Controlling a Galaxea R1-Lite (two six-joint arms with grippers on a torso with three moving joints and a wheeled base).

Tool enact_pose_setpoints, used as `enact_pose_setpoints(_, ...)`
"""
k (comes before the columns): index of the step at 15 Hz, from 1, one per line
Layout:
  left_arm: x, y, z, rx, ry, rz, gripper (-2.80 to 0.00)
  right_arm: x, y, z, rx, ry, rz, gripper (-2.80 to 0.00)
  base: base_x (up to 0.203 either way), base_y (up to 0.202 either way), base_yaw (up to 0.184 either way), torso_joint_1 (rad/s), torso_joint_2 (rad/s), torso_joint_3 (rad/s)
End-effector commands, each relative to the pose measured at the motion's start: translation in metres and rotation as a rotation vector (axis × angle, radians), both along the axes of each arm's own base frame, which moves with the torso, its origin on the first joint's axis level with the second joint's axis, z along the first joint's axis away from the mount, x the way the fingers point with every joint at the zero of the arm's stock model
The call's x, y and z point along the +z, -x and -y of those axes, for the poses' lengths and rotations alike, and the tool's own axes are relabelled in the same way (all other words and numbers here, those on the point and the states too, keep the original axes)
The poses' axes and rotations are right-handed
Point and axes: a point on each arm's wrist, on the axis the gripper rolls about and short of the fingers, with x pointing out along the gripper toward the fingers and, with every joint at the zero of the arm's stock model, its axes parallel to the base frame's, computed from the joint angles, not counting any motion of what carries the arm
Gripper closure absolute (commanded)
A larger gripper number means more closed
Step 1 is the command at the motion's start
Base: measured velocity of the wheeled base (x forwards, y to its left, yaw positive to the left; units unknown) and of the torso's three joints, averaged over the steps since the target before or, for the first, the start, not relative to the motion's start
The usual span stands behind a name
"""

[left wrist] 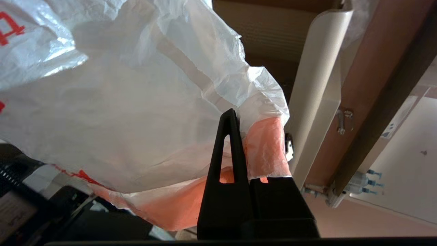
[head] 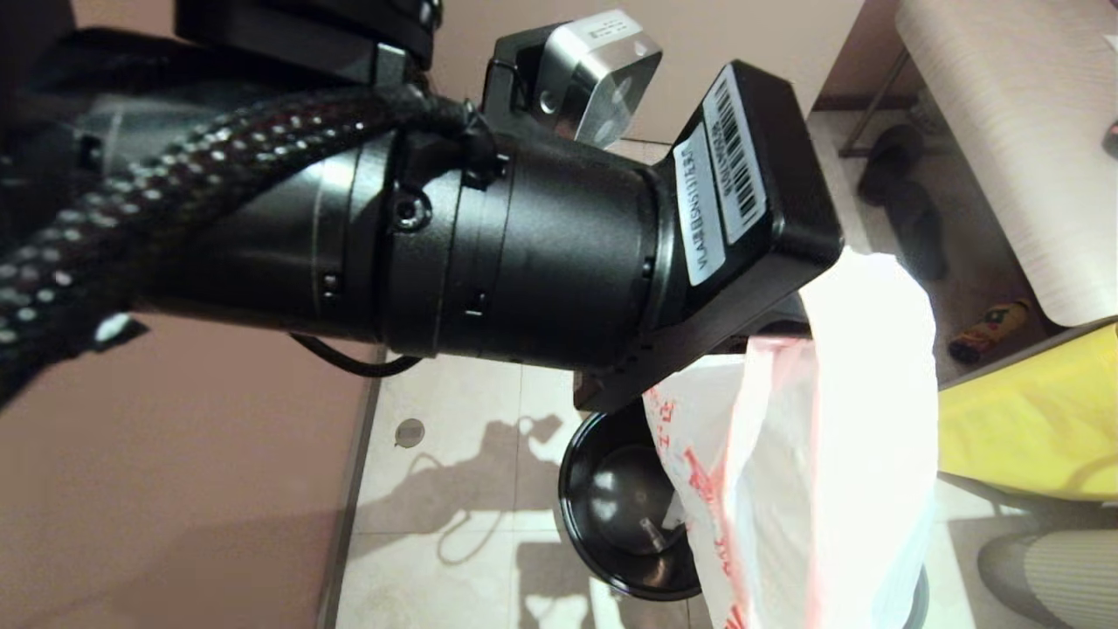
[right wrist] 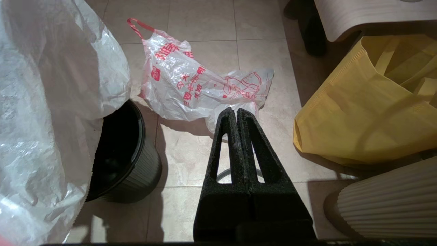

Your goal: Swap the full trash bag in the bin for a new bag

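The left gripper (left wrist: 240,136) pinches the pale-orange hem band of the new bag (left wrist: 129,112), whose white film drapes beside it.

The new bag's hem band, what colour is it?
Pale orange, on the thin white new bag; best seen in the left wrist view, where the left pincer pinches it.

Glossy black cylindrical left arm (head: 489,236), braided cable sleeve (head: 175,175), barcode labels (head: 734,153)

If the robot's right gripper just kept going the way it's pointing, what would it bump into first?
Probably the full trash bag lying on the floor tiles. The right gripper, shut and empty, points down at the bag's near edge, though depth is hard to judge. The bin sits off to one side.
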Motion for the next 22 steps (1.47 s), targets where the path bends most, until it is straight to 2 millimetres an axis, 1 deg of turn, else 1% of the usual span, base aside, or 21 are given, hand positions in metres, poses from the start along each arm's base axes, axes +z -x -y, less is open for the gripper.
enact_pose_setpoints(1, 0.005, 0.004, -0.008, -0.002, 0.009, 0.001, 0.00, 0.000, 0.000, 0.000, 0.000, 0.000, 0.000, 0.00, 0.000, 0.000, 0.000, 0.000, 0.00, 0.000)
enact_pose_setpoints(3, 0.003, 0.007, -0.009, -0.016, -0.001, -0.005, 0.00, 0.000, 0.000, 0.000, 0.000, 0.000, 0.000, 0.00, 0.000, 0.000, 0.000, 0.000, 0.00, 0.000)
enact_pose_setpoints(6, -0.007, 0.010, -0.001, -0.044, -0.057, -0.013, 0.00, 0.000, 0.000, 0.000, 0.000, 0.000, 0.000, 0.00, 0.000, 0.000, 0.000, 0.000, 0.00, 0.000)
enact_pose_setpoints(9, -0.026, 0.003, 0.014, -0.042, -0.118, -0.036, 0.00, 0.000, 0.000, 0.000, 0.000, 0.000, 0.000, 0.00, 0.000, 0.000, 0.000, 0.000, 0.00, 0.000)
enact_pose_setpoints(11, -0.034, -0.003, 0.025, -0.040, -0.139, -0.046, 0.00, 0.000, 0.000, 0.000, 0.000, 0.000, 0.000, 0.00, 0.000, 0.000, 0.000, 0.000, 0.00, 0.000)
enact_pose_setpoints(13, -0.040, -0.005, 0.030, -0.042, -0.155, -0.056, 0.00, 0.000, 0.000, 0.000, 0.000, 0.000, 0.000, 0.00, 0.000, 0.000, 0.000, 0.000, 0.00, 0.000)
enact_pose_setpoints(15, -0.059, -0.006, 0.031, -0.037, -0.216, -0.085, 0.00, 0.000, 0.000, 0.000, 0.000, 0.000, 0.000, 0.00, 0.000, 0.000, 0.000, 0.000, 0.00, 0.000)
enact_pose_setpoints(17, -0.081, -0.011, 0.031, 0.016, -0.295, -0.103, 0.00, 0.000, 0.000, 0.000, 0.000, 0.000, 0.000, 0.00, 0.000, 0.000, 0.000, 0.000, 0.00, 0.000)
enact_pose_setpoints(18, -0.088, -0.013, 0.029, 0.040, -0.323, -0.108, 0.00, 0.000, 0.000, 0.000, 0.000, 0.000, 0.000, 0.00, 0.000, 0.000, 0.000, 0.000, 0.00, 0.000)
enact_pose_setpoints(19, -0.088, -0.012, 0.025, 0.048, -0.326, -0.106, 0.00, 0.000, 0.000, 0.000, 0.000, 0.000, 0.000, 0.00, 0.000, 0.000, 0.000, 0.000, 0.00, 0.000)
enact_pose_setpoints(20, -0.082, -0.009, 0.018, 0.052, -0.312, -0.095, 0.00, 0.000, 0.000, 0.000, 0.000, 0.000, 0.000, 0.00, 0.000, 0.000, 0.000, 0.000, 0.00, 0.000)
enact_pose_setpoints(22, -0.065, 0.000, 0.002, 0.041, -0.267, -0.046, 0.00, 0.000, 0.000, 0.000, 0.000, 0.000, 0.000, 0.00, 0.000, 0.000, 0.000, 0.000, 0.00, 0.000)
